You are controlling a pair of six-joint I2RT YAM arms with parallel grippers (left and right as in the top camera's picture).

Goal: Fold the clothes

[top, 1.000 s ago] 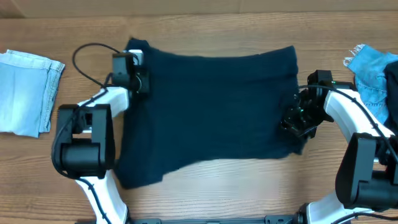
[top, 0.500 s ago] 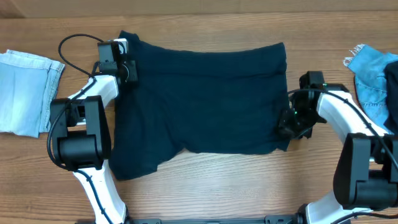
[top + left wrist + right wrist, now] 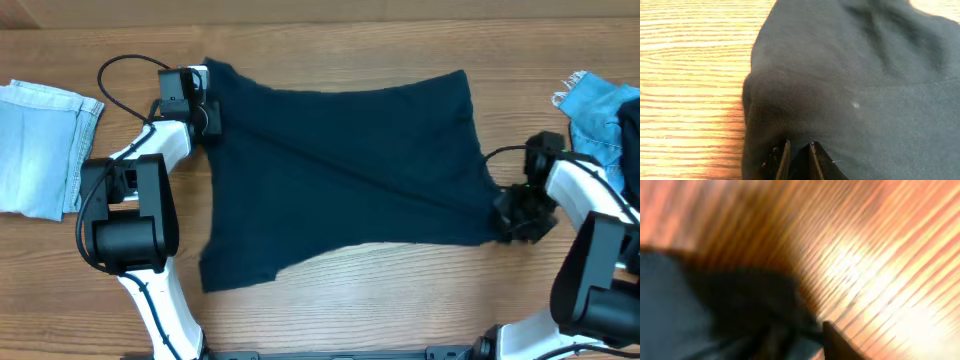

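Left claw (image 3: 799,159) pinches navy garment (image 3: 340,170) near the bench's (image 3: 400,30) far edge; right claw (image 3: 520,215) blurred, grip unreadable. You risk thin cloth slipping free if diagonal tension builds.

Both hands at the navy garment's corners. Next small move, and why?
Likely pull the right hand slightly outward, then lay its corner down. The navy garment shows diagonal creases from the corner pinched in the left hand toward the right hand, so it isn't flat enough to fold. Right grip is too blurred to confirm.
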